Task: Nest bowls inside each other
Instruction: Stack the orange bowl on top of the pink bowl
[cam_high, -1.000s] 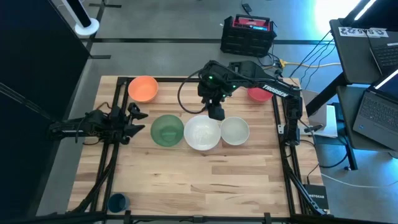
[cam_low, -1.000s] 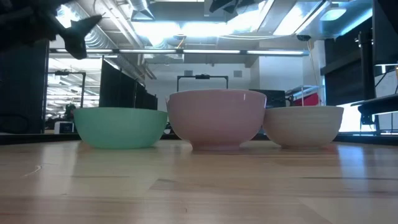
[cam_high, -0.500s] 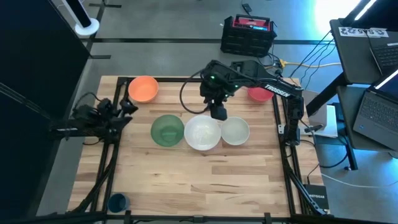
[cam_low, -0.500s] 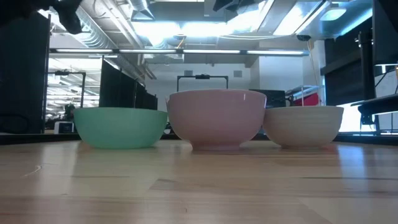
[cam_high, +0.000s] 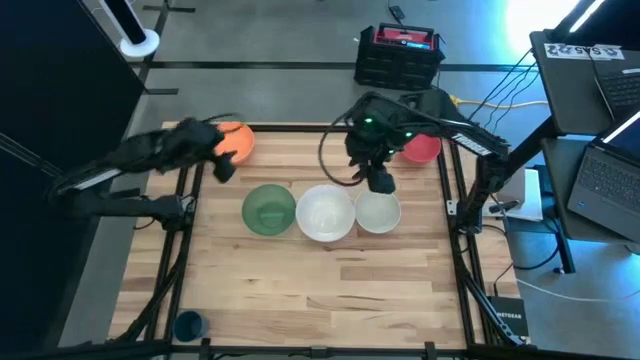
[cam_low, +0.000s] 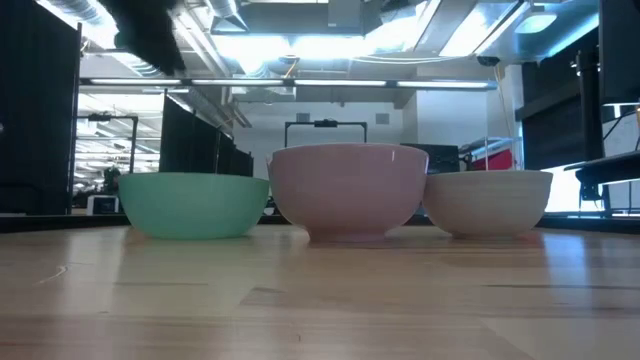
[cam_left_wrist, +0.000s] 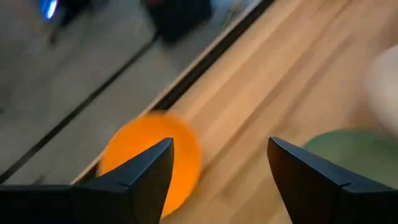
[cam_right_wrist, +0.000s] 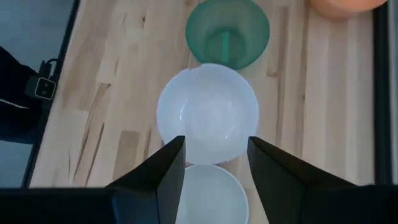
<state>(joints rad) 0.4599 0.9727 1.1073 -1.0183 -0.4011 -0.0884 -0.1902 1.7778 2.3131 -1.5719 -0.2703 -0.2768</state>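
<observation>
Three round plastic bowls stand upright in a row on the pale wooden table top (cam_low: 320, 300). The mint-green bowl (cam_low: 193, 205) is at one end, the larger, taller pinkish-white bowl (cam_low: 348, 192) in the middle, and the smaller pale grey-white bowl (cam_low: 488, 202) at the other end. A dark blurred arm part (cam_low: 145, 35) hangs high above and just outward of the green bowl, well apart from all three. Its fingers cannot be made out. Behind lies a lit room with ceiling ducts.
</observation>
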